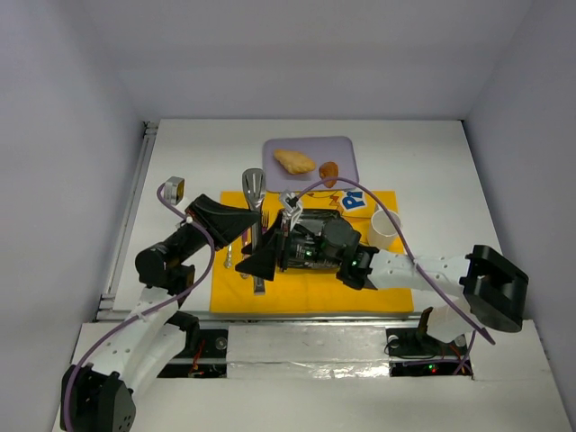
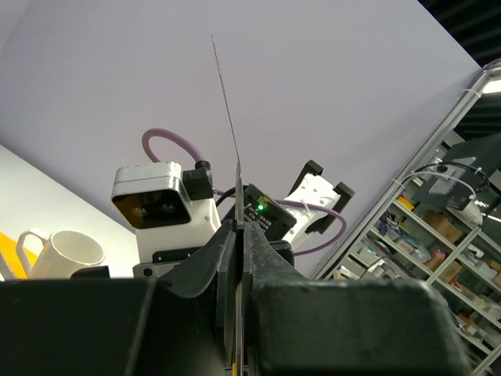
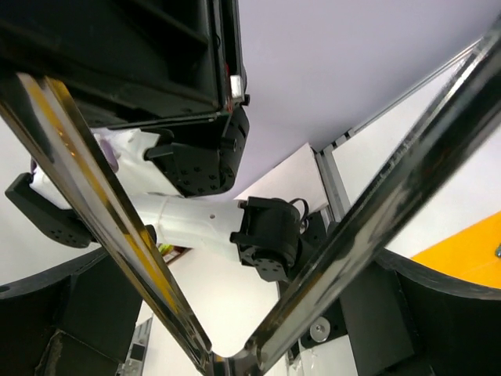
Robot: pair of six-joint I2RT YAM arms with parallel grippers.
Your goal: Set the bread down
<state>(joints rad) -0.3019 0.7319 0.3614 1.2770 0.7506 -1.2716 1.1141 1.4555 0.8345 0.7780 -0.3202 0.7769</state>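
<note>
Top external view puts the pale golden, elongated bread roll (image 1: 294, 161) on the lilac rectangular plate (image 1: 345, 147) at the far side of the white table (image 1: 432, 180), just beside a small brown pastry (image 1: 329, 171). The left pincer (image 1: 259, 256) is clamped on one arm of a pair of metal tongs. The right pincer (image 1: 292, 241) is open around the sprung metal tongs (image 1: 290, 207), their arms spread. The bread looks light, soft and easily crushed, so it is best taken gently across its middle.
</note>
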